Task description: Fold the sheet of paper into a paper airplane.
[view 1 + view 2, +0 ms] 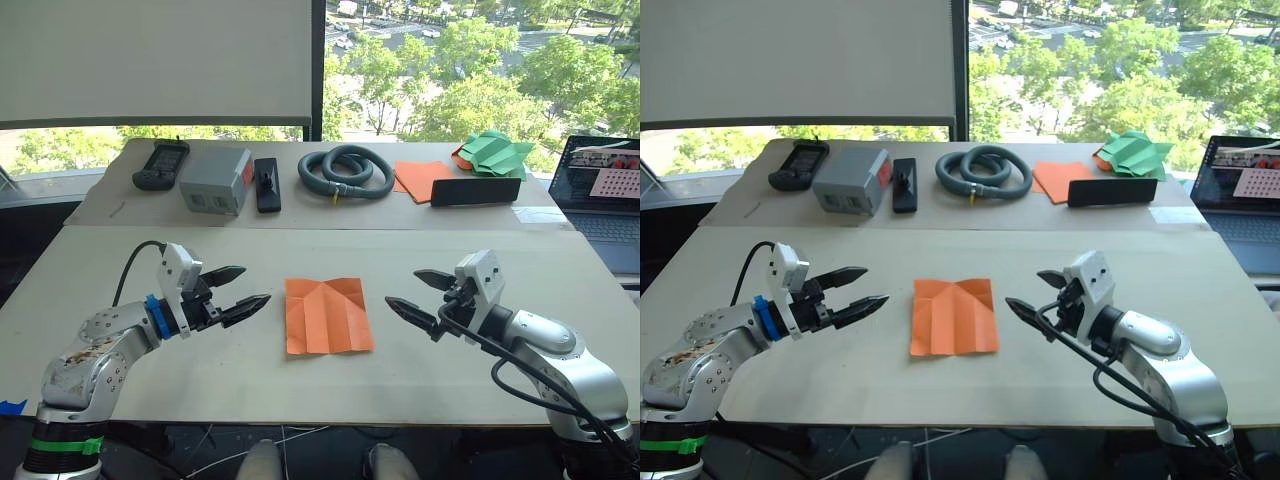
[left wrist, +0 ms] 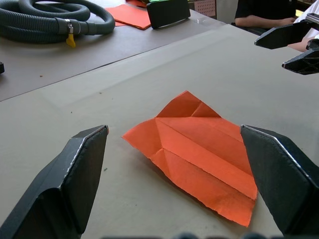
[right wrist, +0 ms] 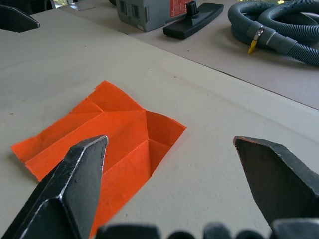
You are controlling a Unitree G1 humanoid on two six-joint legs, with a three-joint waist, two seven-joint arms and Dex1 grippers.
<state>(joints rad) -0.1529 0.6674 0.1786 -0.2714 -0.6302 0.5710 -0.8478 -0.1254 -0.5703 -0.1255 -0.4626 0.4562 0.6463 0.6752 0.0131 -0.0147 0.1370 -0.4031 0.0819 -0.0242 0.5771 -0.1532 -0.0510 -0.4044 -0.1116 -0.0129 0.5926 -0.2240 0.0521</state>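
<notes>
The sheet of paper (image 1: 328, 315) is orange, roughly square and creased, lying flat in the middle of the near table between my two grippers. In the left wrist view the paper (image 2: 199, 149) shows a long centre crease and small folded corner flaps. My left gripper (image 1: 236, 290) hovers a short way to its left, open, fingers pointing at it. On the other side my right gripper (image 1: 422, 295) is also open, aimed at the paper's right edge. Neither touches the paper. No paper airplane shape has formed.
On the far table lie a black remote (image 1: 160, 165), a grey box (image 1: 214, 180), a black brush (image 1: 267, 184), a coiled hose (image 1: 346, 171), a flat orange sheet (image 1: 420, 179), a black bar (image 1: 475, 191) and green folded papers (image 1: 495, 153). A laptop (image 1: 605, 195) sits at the right.
</notes>
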